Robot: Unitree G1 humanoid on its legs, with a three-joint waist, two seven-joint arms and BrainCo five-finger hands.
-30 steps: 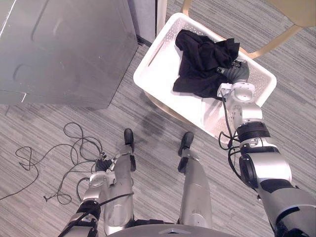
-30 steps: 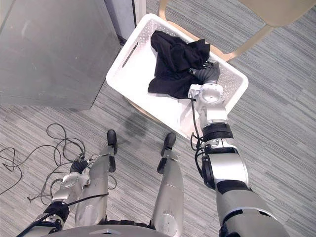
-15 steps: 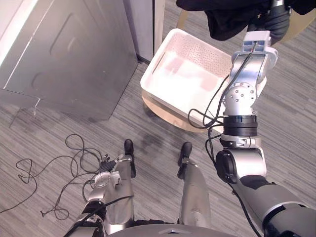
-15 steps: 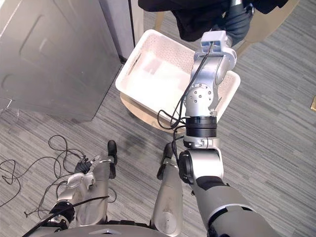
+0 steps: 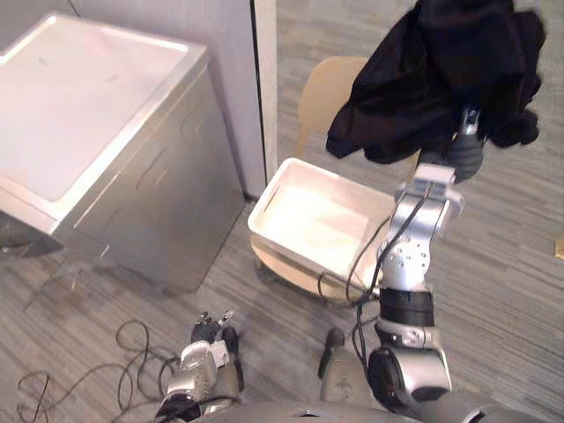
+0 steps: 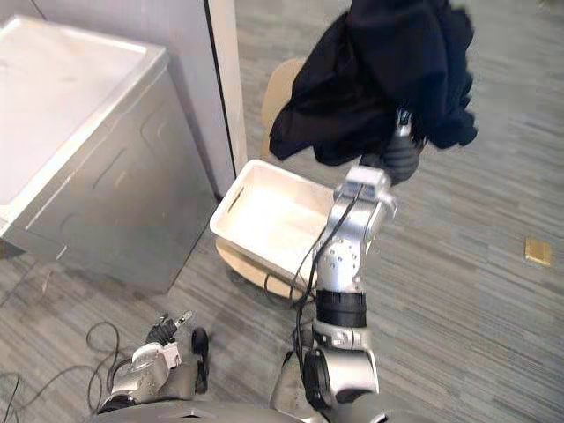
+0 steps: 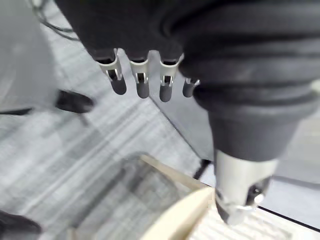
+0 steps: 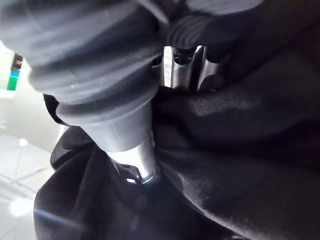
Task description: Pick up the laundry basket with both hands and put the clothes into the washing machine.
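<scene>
My right hand [image 5: 464, 157] was clenched round the black clothes [image 5: 432, 79], upper right — the laundry basket [image 5: 317, 220] sat emptied mid-frame. My left hand [image 7: 142, 82] was rising, open and empty. A trailing fold could slip free — and the washing machine [image 5: 106, 150] at left looked closed.

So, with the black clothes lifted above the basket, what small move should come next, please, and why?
Probably bring the open left hand up to the black clothes: the right hand grips them high above the white basket, and the left is still empty.
</scene>
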